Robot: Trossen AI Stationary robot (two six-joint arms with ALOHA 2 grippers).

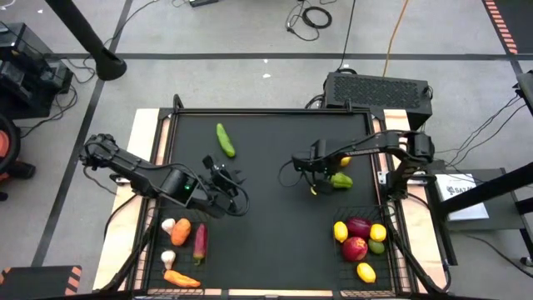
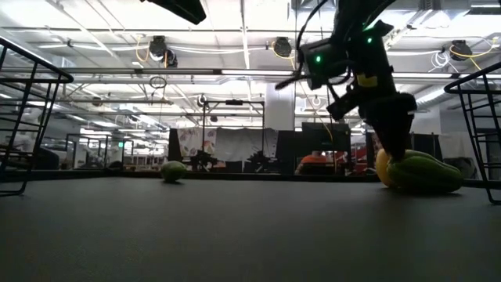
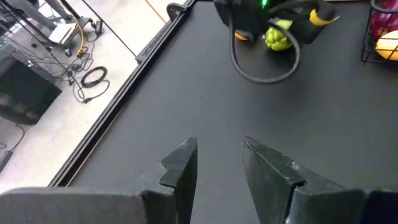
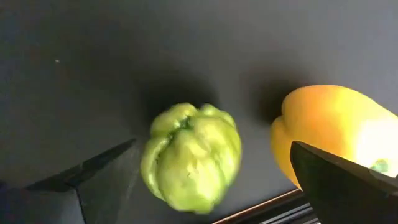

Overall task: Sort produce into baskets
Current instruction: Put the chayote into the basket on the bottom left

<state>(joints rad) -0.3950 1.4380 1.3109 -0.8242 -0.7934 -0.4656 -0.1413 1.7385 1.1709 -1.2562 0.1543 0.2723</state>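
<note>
The green pepper (image 4: 191, 157) sits on the black table (image 1: 266, 217) right of centre in the high view, between the spread fingers of the right gripper (image 4: 211, 174), which stands wide open around it and grips nothing. A yellow pepper (image 4: 333, 127) lies just beside it, partly behind 1 finger. A green cucumber (image 1: 225, 139) lies alone in the upper middle of the table.

At lower right, 1 basket (image 1: 391, 250) holds 3 yellow lemons (image 1: 341, 231), red fruit (image 1: 355, 247) and a small green piece. At lower left, the other basket (image 1: 150, 250) holds orange carrots (image 1: 181, 278), white garlic (image 1: 168, 225) and a dark red piece.

The left gripper (image 3: 217, 168) hovers left of centre above bare table, its fingers partly apart and holding nothing.
</note>
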